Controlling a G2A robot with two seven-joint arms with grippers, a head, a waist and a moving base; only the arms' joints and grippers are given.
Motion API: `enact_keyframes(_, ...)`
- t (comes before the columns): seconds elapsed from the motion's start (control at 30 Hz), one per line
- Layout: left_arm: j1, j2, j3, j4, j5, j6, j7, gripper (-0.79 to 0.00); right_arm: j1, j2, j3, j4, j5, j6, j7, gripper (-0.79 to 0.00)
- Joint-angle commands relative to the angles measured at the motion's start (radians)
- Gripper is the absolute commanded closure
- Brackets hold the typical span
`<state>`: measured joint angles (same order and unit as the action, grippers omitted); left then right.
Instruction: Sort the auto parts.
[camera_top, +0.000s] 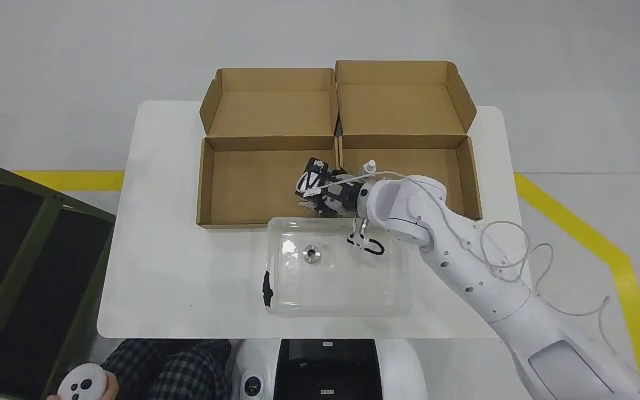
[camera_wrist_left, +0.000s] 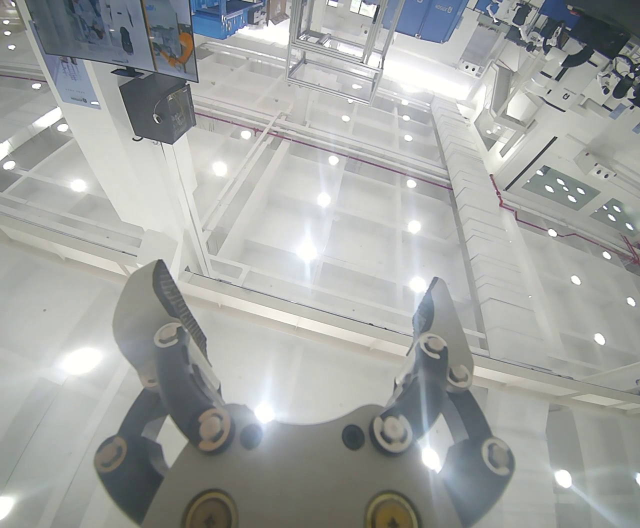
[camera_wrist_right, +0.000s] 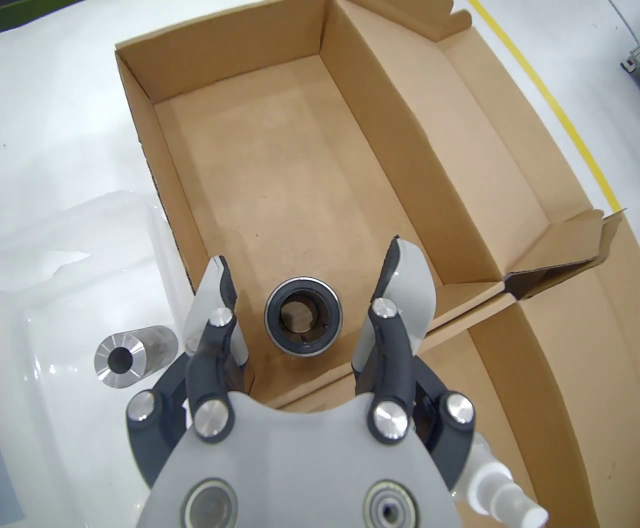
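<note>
- The bearing (camera_wrist_right: 303, 317), a dark-rimmed steel ring with an open bore, is lying on the floor of a cardboard box (camera_wrist_right: 260, 165), close to the corner that adjoins the neighbouring box (camera_wrist_right: 550, 360).
- It is looking heavy for its bulk, rigid and smooth. A pinch across the curved outer rim is likely to be slipping unless the pads are sitting squarely on opposite sides at the widest line.
- The right gripper (camera_wrist_right: 310, 256) is hanging over it with its jaws spread wide, one on either side of the ring and touching nothing. Whether the ring is resting flat or leaning slightly is hard to tell.
- A bored metal sleeve (camera_wrist_right: 132, 355) is standing on end in the clear tray (camera_wrist_right: 60, 280) just beside the box. It is probably hard, slick and apt to roll if tipped over, so a hold across its barrel would suit it.
- The left gripper (camera_wrist_left: 297, 277) is pointing up at the ceiling, jaws apart and carrying nothing.
</note>
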<state>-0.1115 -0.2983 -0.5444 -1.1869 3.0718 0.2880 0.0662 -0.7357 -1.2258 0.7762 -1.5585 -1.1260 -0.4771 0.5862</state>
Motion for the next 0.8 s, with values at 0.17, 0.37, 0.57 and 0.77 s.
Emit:
enact_keyframes(0.17,0.000,0.000,0.000,0.000,0.000,0.000,0.000,-0.785,-0.102,0.030,0.075,-0.188,0.004,-0.080,-0.002,-0.557)
enact_keyframes(0.37,0.000,0.000,0.000,0.000,0.000,0.000,0.000,-0.785,-0.217,0.054,0.103,-0.323,-0.033,-0.150,0.006,-0.594)
enact_keyframes(0.57,0.000,0.000,0.000,0.000,0.000,0.000,0.000,-0.785,-0.318,0.074,0.110,-0.405,-0.109,-0.207,-0.008,-0.588)
enact_keyframes(0.77,0.000,0.000,0.000,0.000,0.000,0.000,0.000,-0.785,-0.376,0.085,0.107,-0.412,-0.209,-0.220,-0.033,-0.563)
